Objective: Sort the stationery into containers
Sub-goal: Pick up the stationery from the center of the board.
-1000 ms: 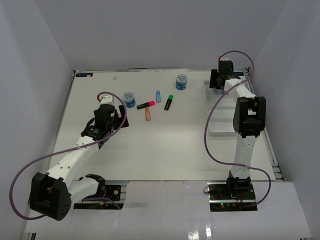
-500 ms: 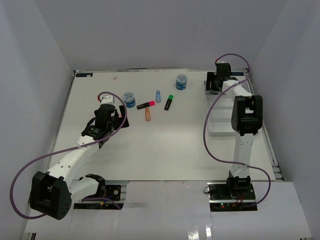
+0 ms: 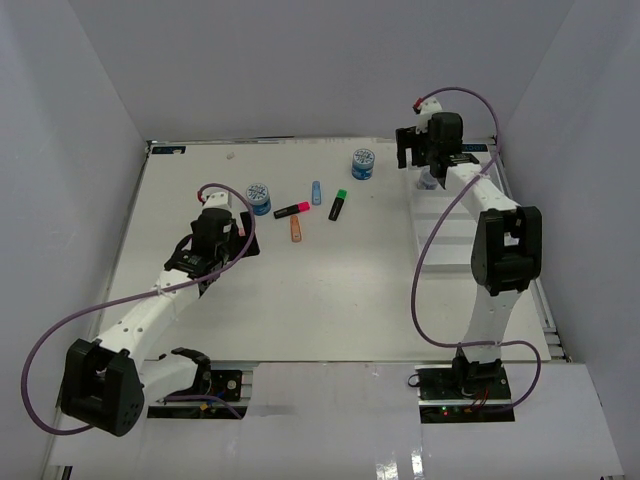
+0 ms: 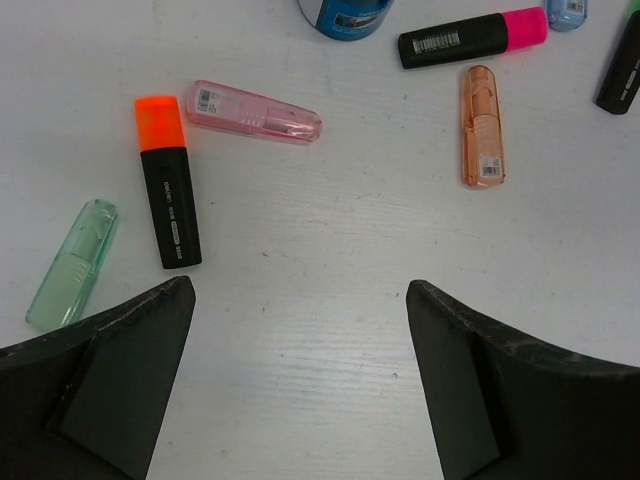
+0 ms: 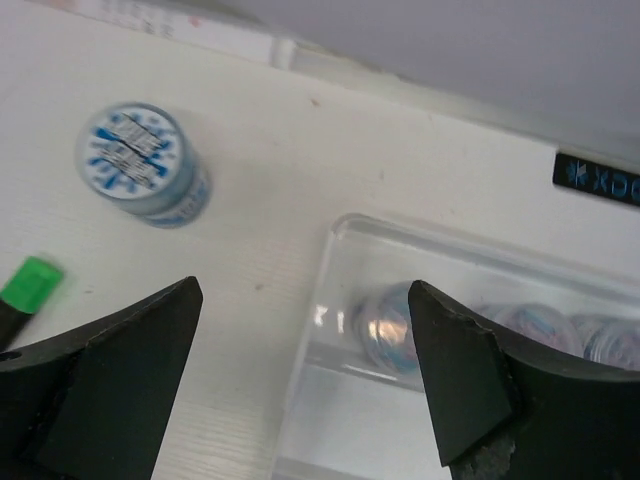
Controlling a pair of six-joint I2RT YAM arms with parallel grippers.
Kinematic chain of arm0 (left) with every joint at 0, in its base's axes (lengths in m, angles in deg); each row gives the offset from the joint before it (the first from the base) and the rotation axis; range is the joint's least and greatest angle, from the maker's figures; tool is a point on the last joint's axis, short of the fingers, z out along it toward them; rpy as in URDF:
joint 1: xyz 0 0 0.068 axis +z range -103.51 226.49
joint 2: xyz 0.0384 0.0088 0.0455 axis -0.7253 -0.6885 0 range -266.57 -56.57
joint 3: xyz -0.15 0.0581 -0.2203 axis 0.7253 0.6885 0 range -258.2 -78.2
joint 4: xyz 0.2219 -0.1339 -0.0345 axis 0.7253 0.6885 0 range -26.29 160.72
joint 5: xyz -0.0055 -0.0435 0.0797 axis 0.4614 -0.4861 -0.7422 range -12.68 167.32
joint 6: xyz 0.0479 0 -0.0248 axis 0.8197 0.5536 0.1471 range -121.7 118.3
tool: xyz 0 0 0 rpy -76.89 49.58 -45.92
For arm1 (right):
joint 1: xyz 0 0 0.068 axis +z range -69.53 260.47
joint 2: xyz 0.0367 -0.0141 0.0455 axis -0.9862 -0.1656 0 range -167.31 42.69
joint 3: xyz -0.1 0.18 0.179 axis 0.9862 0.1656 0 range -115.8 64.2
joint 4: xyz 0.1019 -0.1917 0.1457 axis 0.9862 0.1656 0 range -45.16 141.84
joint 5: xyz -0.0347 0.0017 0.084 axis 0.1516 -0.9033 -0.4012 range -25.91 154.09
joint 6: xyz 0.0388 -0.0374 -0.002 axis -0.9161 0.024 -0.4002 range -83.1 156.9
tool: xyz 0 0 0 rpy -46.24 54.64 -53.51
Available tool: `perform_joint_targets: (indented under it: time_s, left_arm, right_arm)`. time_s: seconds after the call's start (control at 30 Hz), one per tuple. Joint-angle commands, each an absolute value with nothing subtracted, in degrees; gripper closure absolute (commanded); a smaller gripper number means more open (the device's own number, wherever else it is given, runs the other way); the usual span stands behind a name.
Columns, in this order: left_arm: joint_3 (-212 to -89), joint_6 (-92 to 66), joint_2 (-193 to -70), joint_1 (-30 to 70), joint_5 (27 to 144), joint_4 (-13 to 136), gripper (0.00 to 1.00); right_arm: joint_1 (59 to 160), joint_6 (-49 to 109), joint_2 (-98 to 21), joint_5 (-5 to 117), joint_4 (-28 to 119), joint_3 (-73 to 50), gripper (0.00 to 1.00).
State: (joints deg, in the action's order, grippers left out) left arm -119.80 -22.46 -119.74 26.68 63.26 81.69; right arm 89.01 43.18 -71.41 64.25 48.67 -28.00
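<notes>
The right gripper (image 5: 302, 295) has just spread its jaws and lifted off the tray (image 5: 450, 252), leaving what looks like a blurred patterned jar (image 5: 390, 325) in the far compartment, so that one is sorted; the left gripper (image 4: 300, 290) hangs released above the loose highlighters (image 4: 168, 190)

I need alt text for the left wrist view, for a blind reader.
The open left pincer hangs above a white table with scattered markers: a black marker with orange cap, a pale pink marker, a pale green marker and an orange marker.
</notes>
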Motion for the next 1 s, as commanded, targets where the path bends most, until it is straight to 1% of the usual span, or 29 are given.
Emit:
perform_joint_targets:
  time_s: [0.0,0.27,0.77,0.97]
  left_arm:
    - [-121.1,-21.9,-119.7,27.0,64.1,81.6,0.02]
    - [-121.0,-21.9,-119.9,27.0,63.9,81.6,0.02]
    - [-120.8,-21.6,-120.4,27.0,64.0,81.6,0.02]
    - [-120.9,-21.6,-120.5,27.0,64.2,81.6,0.02]
  right_arm:
    - [92.8,48.8,-67.4,58.1,36.4,-24.6,0.10]
    - [95.6,49.6,-75.9,55.0,36.6,-31.9,0.10]
    - [98.0,48.5,-91.0,56.0,37.9,-45.6,0.10]
    - [98.8,48.2,-94.2,56.5,38.2,-47.2,0.10]
